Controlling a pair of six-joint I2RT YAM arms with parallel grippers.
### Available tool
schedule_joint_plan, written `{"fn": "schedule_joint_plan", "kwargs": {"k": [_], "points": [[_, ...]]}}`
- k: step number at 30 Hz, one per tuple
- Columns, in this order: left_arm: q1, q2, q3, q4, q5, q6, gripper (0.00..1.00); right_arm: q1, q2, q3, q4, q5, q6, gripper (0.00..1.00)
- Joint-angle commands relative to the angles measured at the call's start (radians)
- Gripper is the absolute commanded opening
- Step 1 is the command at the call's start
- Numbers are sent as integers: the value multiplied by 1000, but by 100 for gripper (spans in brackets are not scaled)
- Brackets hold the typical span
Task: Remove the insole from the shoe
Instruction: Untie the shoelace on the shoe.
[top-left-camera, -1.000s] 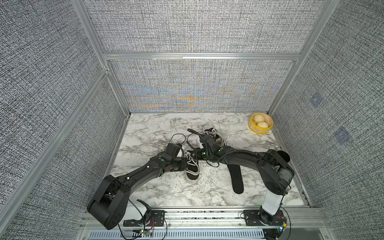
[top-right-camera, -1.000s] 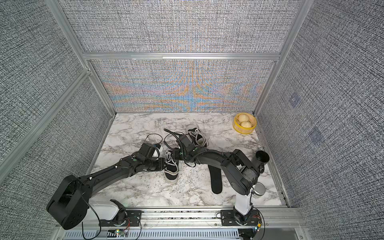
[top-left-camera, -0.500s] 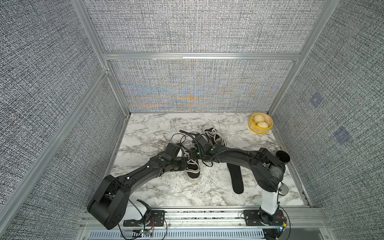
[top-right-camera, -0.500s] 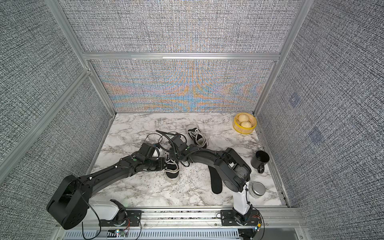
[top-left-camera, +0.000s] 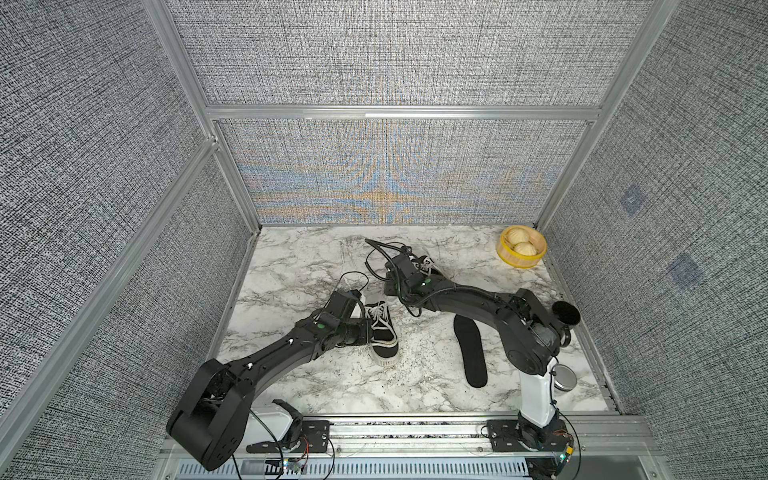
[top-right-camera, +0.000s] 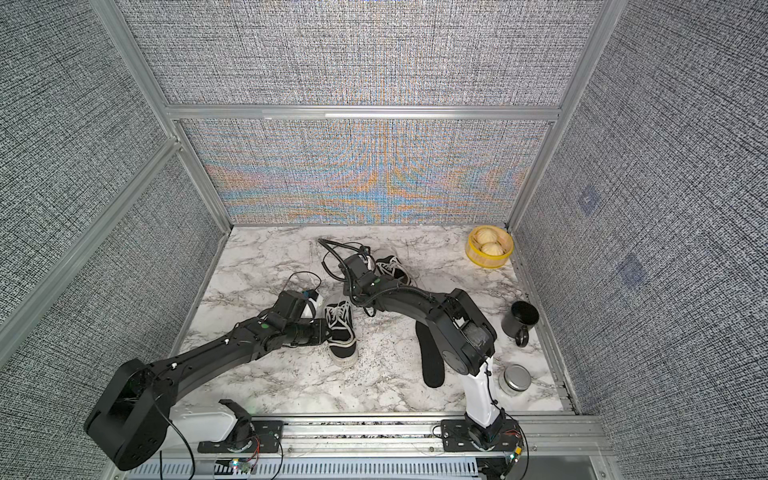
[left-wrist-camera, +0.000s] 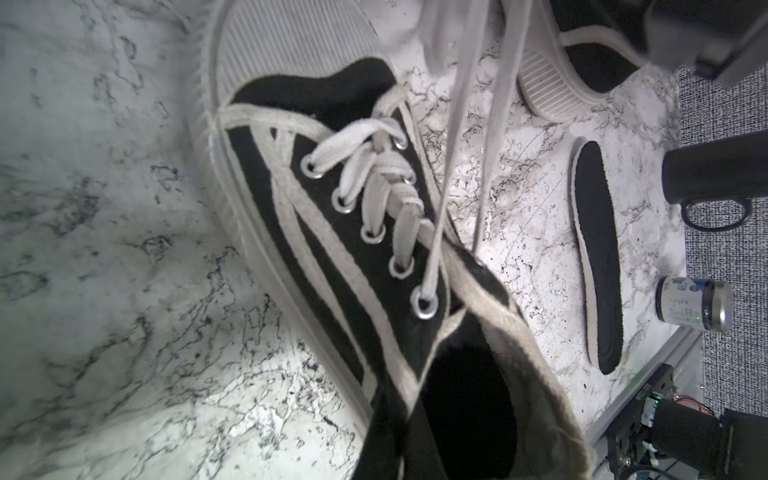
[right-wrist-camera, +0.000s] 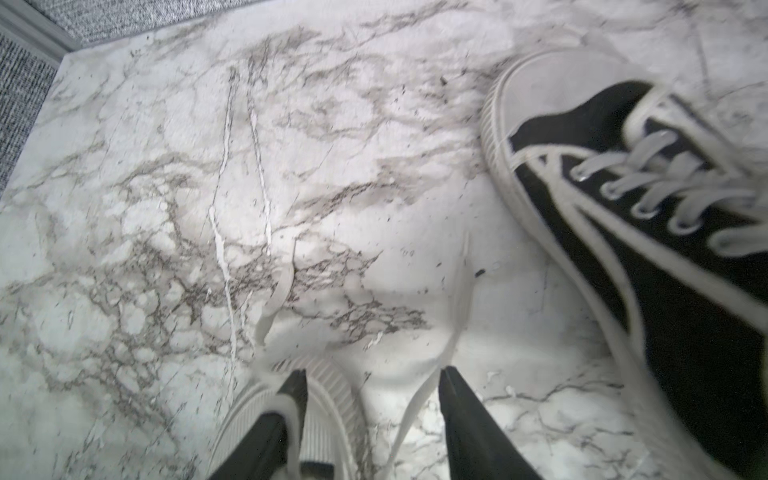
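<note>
Your left gripper (top-left-camera: 361, 330), jaws pressed together, sits against the side of a black canvas sneaker (top-left-camera: 381, 332) with white laces and a white rubber sole, near the middle of the white marble-patterned tabletop (top-left-camera: 299, 266). Whether it pinches the shoe's collar, you cannot tell. Your right gripper (right-wrist-camera: 370, 380) hangs low over a ribbed white toe cap (right-wrist-camera: 328, 395). Its fingers (right-wrist-camera: 457, 399) are spread apart with nothing clamped between them, and loose white lace strands (right-wrist-camera: 276, 299) lie beside them. A second black canvas sneaker (top-right-camera: 392, 268) rests farther back, partly hidden under the right wrist in both top views.

The long black foam insole (top-left-camera: 470, 351) lies flat on the marble, out of both shoes. It is well apart from the nearer sneaker, between it and the black mug (top-right-camera: 521, 318) and silver round tin (top-right-camera: 515, 378) at the right edge. A yellow round basket (top-left-camera: 509, 259) holding two pale buns (top-left-camera: 521, 245) stands in the far right corner.
</note>
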Motion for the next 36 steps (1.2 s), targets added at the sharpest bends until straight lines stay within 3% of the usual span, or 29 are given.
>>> {"fn": "schedule_joint_plan", "kwargs": {"k": [1,16,26,28,31,36], "points": [[-1,-25,-12,-57,34,8,0,-24,10,31,79,110,-27,54],[-1,-99,-47,-111,13,7,0,-133,71,257,19,83,-250,54],[-1,-101,-53,-108,-2,-11,0,-176,62,449,-156,-133,-339,54],[0,-102,-50,-107,-8,-15,0,-175,44,461,-213,-236,-352,54],[-1,-103,-49,-82,-16,-32,0,-132,-34,355,-277,-350,-370,51],[-1,-88,-63,-2,-24,-66,0,1,-260,-12,-233,-473,-332,47]]}}
